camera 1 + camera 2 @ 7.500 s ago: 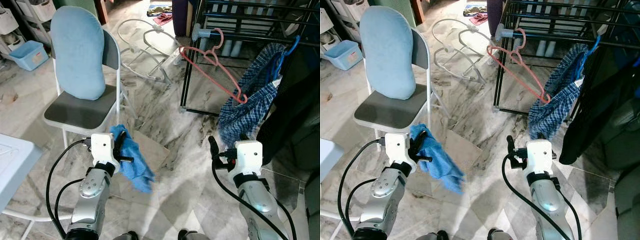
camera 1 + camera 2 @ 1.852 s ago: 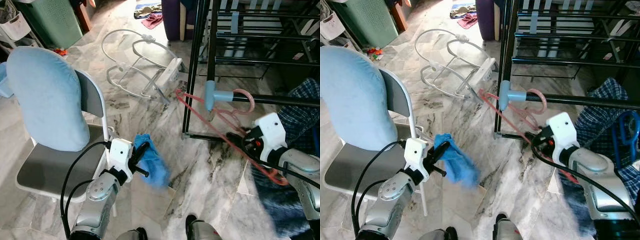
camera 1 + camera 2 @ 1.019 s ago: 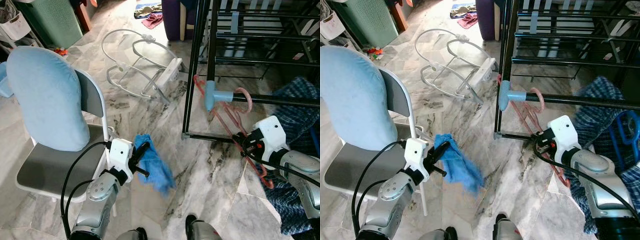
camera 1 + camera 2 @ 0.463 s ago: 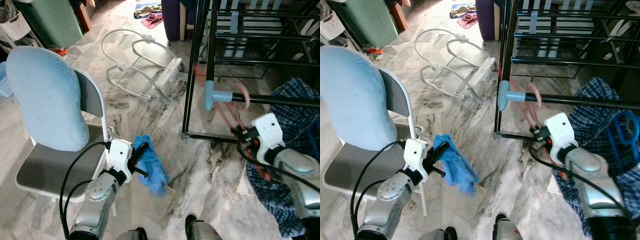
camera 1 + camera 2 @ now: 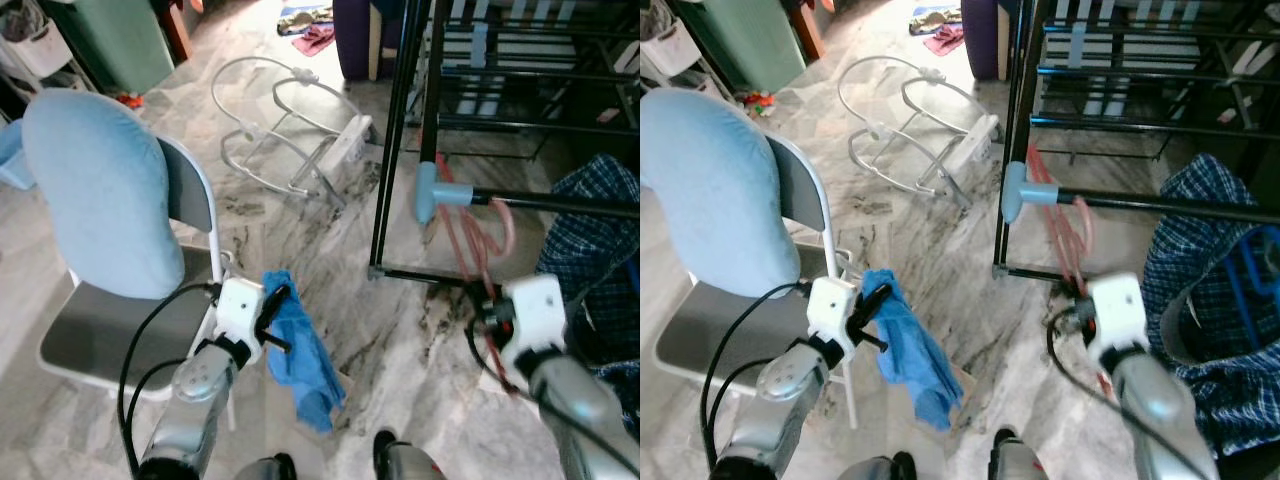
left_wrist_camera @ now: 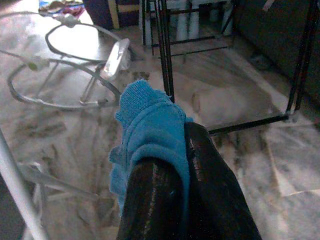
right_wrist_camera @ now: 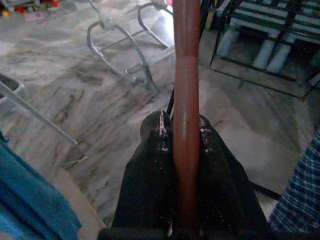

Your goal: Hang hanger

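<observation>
Hanger (image 5: 470, 240): thin, smooth, salmon-red rod, plastic-looking, bent into the usual triangle with a curved hook on top. Hook free of the black horizontal rail (image 5: 560, 203) of the drying rack (image 5: 400, 150), just beside the rail's pale blue end cap (image 5: 432, 190). Body held up by the right tool above the marble floor (image 5: 300, 230), partly blurred.

Right tool (image 7: 186, 145): both black fingers pressed together on the hanger's lower rod; in the right wrist view the rod runs straight up between the two glossy pads. In the head views this tool (image 5: 487, 310) sits below the rail, near the rack's bottom crossbar.

Left tool (image 5: 278, 300): clamped on a blue cloth (image 5: 300, 360), soft knit or terry texture, bunched at the fingers and drooping below them. Held low, beside the front edge of the chair seat.

Chair (image 5: 190, 220): white tubular metal frame, grey padded seat, light blue velvety cushion (image 5: 100, 190) propped upright against the backrest.

Rack: black metal tubes, several parallel bars. A blue-and-white checked garment (image 5: 590, 250) hangs at its right end.

Floor: polished grey-veined marble. A white bent-tube frame (image 5: 290, 130) lies beyond the chair, near the rack's left post.
</observation>
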Controlling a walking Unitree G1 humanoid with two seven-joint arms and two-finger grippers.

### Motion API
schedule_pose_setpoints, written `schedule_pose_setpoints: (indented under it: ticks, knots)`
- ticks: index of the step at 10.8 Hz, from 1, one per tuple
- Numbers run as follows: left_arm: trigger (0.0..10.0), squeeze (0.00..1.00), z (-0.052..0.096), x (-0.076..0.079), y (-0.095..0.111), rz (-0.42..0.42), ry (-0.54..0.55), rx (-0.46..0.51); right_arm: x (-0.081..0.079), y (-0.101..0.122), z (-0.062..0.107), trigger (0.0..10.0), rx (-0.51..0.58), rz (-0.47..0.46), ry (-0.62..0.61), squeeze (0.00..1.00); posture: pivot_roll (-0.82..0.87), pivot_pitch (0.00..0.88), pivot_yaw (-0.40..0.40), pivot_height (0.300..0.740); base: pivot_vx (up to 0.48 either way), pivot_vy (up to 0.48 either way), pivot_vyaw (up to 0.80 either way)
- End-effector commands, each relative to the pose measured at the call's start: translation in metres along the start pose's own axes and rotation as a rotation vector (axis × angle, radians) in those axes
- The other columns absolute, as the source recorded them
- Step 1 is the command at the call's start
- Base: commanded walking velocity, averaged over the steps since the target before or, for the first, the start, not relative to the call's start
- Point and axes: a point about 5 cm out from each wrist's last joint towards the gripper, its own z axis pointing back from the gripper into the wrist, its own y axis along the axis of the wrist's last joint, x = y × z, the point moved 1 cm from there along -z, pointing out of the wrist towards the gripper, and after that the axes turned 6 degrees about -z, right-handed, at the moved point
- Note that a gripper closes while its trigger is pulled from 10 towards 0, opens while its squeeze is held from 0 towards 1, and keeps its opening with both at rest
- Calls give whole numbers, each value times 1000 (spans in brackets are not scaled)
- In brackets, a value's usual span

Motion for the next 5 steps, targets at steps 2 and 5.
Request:
schedule_pose_setpoints:
  ticks: [2,5]
  knots:
    - [10000,0,-4,5,1,-74,-18,2,-13,-9,16,10000,17,-21,-27,0,-200,216,130,740,0,0,0]
    - [10000,0,-7,7,-6,-61,-5,-36,-34,-33,28,10000,-39,-99,-79,0,-220,217,126,740,0,0,0]
